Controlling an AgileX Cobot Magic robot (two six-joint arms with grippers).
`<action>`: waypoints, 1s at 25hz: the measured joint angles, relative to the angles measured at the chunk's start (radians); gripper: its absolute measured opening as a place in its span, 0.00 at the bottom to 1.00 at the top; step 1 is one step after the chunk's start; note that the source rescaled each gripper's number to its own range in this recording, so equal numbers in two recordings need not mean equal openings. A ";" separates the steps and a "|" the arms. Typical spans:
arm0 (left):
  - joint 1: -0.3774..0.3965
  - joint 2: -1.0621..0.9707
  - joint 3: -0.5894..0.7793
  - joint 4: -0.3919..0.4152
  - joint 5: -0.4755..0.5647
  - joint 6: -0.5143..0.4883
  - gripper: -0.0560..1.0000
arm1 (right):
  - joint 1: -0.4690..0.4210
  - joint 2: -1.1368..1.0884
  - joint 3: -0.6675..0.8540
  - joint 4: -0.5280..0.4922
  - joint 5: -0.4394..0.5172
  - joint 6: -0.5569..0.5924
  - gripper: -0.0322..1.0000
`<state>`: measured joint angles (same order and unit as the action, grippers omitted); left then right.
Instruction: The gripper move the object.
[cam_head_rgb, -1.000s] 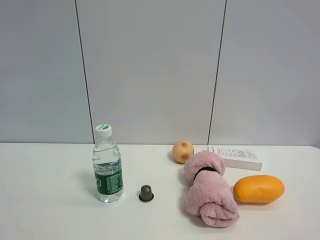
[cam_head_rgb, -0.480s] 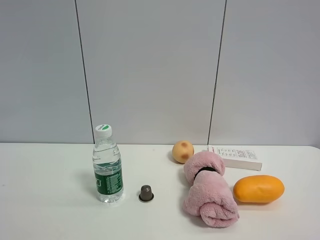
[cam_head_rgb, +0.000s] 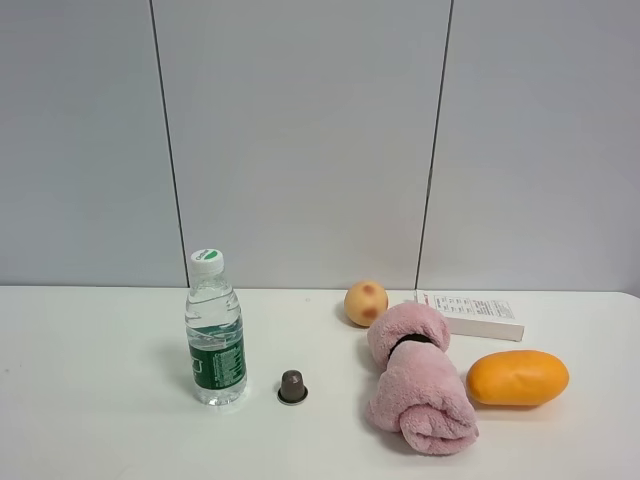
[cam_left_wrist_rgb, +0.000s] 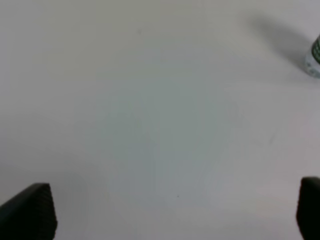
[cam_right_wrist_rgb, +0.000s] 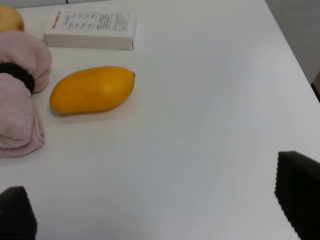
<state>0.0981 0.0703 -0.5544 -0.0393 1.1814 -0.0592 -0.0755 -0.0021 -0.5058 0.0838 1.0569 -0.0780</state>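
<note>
The fluffy pink rolled towel (cam_head_rgb: 418, 380) lies on the white table, bound by a black band (cam_head_rgb: 412, 342), between the peach-coloured ball and the orange fruit. It also shows in the right wrist view (cam_right_wrist_rgb: 20, 100). Neither gripper shows in the exterior high view. In the left wrist view my left gripper (cam_left_wrist_rgb: 170, 220) is open and empty over bare table, with only its two black fingertips (cam_left_wrist_rgb: 27, 212) showing. In the right wrist view my right gripper (cam_right_wrist_rgb: 157, 205) is open and empty, apart from the towel, on the fruit's side of it.
An orange oval fruit (cam_head_rgb: 517, 377) lies right of the towel. A peach-coloured ball (cam_head_rgb: 366, 302) and a white box (cam_head_rgb: 472, 314) sit behind it. A water bottle (cam_head_rgb: 214, 340) and a small dark capsule (cam_head_rgb: 292, 386) stand to the left. The table's edge (cam_right_wrist_rgb: 295, 55) runs beyond the fruit.
</note>
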 joint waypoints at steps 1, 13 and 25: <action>0.000 -0.006 0.001 -0.002 0.000 0.000 1.00 | 0.000 0.000 0.000 0.000 0.000 0.000 1.00; 0.000 -0.077 0.001 -0.004 0.004 0.000 1.00 | 0.000 0.000 0.000 0.000 0.000 0.000 1.00; 0.000 -0.077 0.044 -0.007 -0.115 0.122 1.00 | 0.000 0.000 0.000 0.000 0.000 0.000 1.00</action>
<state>0.0981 -0.0063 -0.5102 -0.0463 1.0669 0.0627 -0.0755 -0.0021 -0.5058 0.0838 1.0569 -0.0780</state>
